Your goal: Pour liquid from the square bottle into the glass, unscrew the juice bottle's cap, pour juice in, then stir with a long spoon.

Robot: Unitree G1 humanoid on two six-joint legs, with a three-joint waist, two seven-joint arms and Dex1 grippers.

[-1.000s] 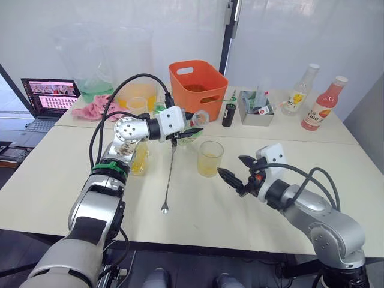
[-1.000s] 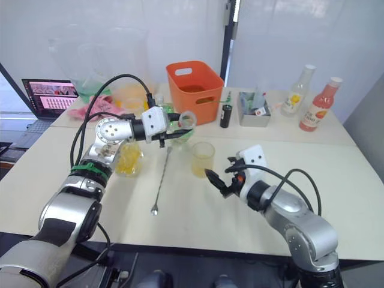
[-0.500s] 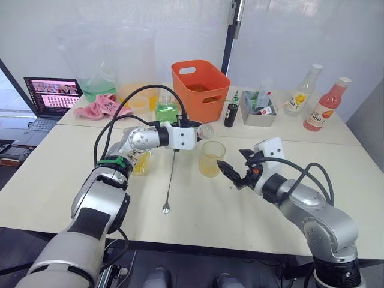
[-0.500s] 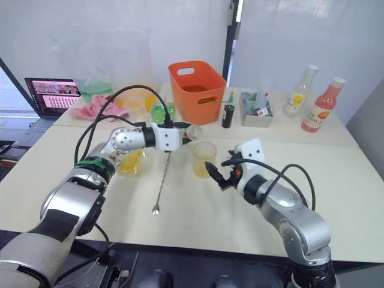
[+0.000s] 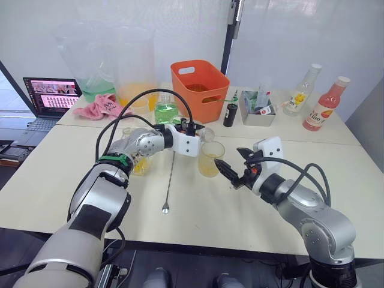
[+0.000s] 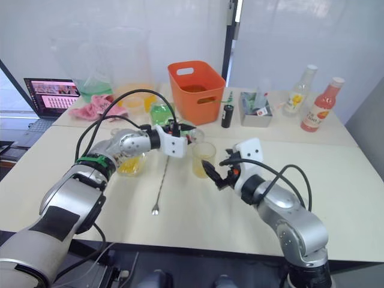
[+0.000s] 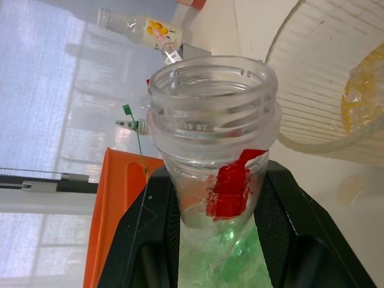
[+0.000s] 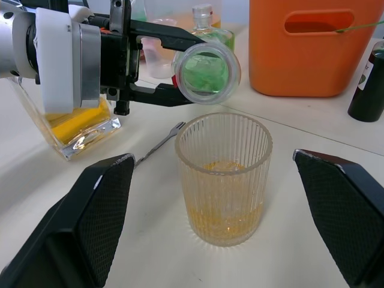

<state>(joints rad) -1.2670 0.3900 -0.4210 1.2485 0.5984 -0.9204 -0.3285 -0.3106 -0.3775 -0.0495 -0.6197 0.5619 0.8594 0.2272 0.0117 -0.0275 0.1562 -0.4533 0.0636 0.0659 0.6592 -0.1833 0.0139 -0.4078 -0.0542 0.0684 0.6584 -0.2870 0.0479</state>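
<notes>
Held on its side in the left gripper (image 8: 129,60): juice bottle (image 7: 213,174), black fingers closed around the neck just under the threaded mouth, cap already off, open mouth close above the rim of the glass (image 8: 223,174) on the side toward the orange basket (image 5: 198,81). Clear plastic, red mark below the thread collar, green showing through the body. Thin-walled and light, probably: likely to flex and squirt under a hard squeeze, slippery if wet. Neck ring looks the safest hold, stiffest part and a natural stop against sliding; tilt best kept slow, with the mouth so near the rim.

Ribbed clear tumbler, standing upright on the desk (image 5: 198,222), a shallow layer of yellow liquid at the bottom. Rigid, breakable, easy to tip with a knock from the bottle.

Right gripper (image 5: 230,174) wide open, holding nothing, just beside the glass on the near side, fingers spread to either side of it in the wrist view.

Square bottle (image 8: 75,123) standing behind the left arm, yellow liquid low inside. Long spoon (image 5: 169,179) lying flat on the desk beside the glass, bowl toward the near edge; thin, stiff, best pinched mid-stem.
</notes>
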